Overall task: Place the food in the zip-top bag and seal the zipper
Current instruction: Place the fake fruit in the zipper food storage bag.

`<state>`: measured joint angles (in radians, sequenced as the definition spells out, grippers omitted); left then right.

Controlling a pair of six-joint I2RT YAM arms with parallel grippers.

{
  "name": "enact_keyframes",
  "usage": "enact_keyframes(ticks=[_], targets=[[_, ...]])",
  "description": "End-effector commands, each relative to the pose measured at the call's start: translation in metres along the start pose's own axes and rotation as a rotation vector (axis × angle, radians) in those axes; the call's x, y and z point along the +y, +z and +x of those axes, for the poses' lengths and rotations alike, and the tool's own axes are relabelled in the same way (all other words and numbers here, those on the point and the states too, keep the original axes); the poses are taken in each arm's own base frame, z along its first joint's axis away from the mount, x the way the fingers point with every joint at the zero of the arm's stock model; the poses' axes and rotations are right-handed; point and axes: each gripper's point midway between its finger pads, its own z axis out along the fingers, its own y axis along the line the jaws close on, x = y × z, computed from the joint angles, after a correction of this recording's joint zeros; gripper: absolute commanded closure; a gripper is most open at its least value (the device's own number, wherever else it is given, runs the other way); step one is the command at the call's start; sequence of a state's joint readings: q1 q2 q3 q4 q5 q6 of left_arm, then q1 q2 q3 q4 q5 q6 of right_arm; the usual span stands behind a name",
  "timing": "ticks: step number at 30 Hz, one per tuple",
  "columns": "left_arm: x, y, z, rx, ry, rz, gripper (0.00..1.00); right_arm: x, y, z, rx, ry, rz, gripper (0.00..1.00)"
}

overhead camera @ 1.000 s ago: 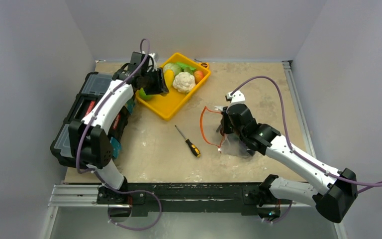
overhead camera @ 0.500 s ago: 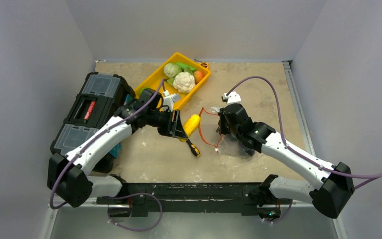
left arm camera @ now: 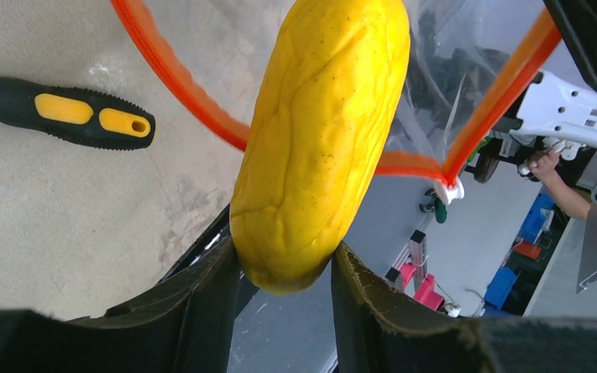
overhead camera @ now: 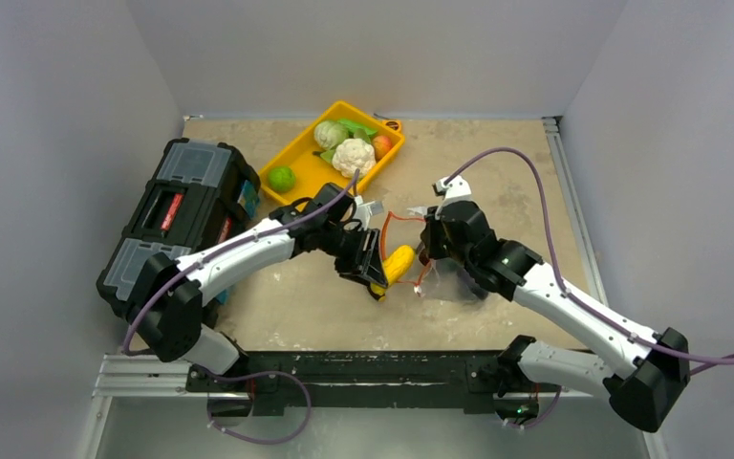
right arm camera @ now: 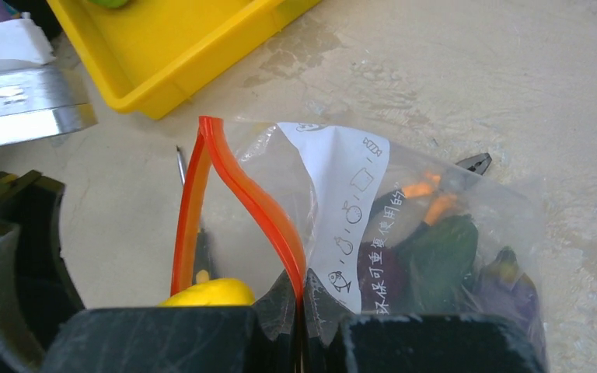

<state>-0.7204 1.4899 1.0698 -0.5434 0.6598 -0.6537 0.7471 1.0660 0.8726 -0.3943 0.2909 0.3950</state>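
Note:
My left gripper (overhead camera: 382,269) (left arm camera: 284,287) is shut on the yellow vegetable (overhead camera: 399,262) (left arm camera: 320,132), with its tip at the open mouth of the zip-top bag (overhead camera: 449,279). My right gripper (overhead camera: 427,251) (right arm camera: 303,307) is shut on the bag's red-orange zipper strip (right arm camera: 260,206) (left arm camera: 466,132) and holds the mouth up and open. The yellow vegetable's tip shows at the mouth in the right wrist view (right arm camera: 210,293). The dark green avocado (right arm camera: 435,260) and purple eggplant (right arm camera: 505,287) lie inside the bag. The cabbage (overhead camera: 329,134), cauliflower (overhead camera: 354,156), orange-red fruit (overhead camera: 381,145) and lime (overhead camera: 281,179) lie in the yellow tray (overhead camera: 317,195).
A screwdriver (left arm camera: 62,118) with a black and yellow handle lies on the table under my left gripper. Orange-handled pliers (right arm camera: 435,194) lie behind the bag. A black toolbox (overhead camera: 172,220) stands at the left. The table's near edge rail (overhead camera: 344,368) runs below the arms.
My left gripper has carried the yellow vegetable from the tray, right and toward the near edge, to the bag's mouth. The lime now shows in the tray. My right gripper has kept holding the zipper strip.

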Motion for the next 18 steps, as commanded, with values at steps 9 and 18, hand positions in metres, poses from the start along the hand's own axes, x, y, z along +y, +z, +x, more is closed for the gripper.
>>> enact_keyframes(ticks=[9,18], targets=[[-0.048,0.001,-0.041,-0.058,0.014,0.137,0.85,0.028,-0.018,-0.019,-0.115,-0.02,-0.191,1.0],[-0.057,0.008,-0.063,-0.043,0.022,0.14,0.74,0.031,-0.024,-0.022,-0.136,-0.051,-0.222,1.0]])
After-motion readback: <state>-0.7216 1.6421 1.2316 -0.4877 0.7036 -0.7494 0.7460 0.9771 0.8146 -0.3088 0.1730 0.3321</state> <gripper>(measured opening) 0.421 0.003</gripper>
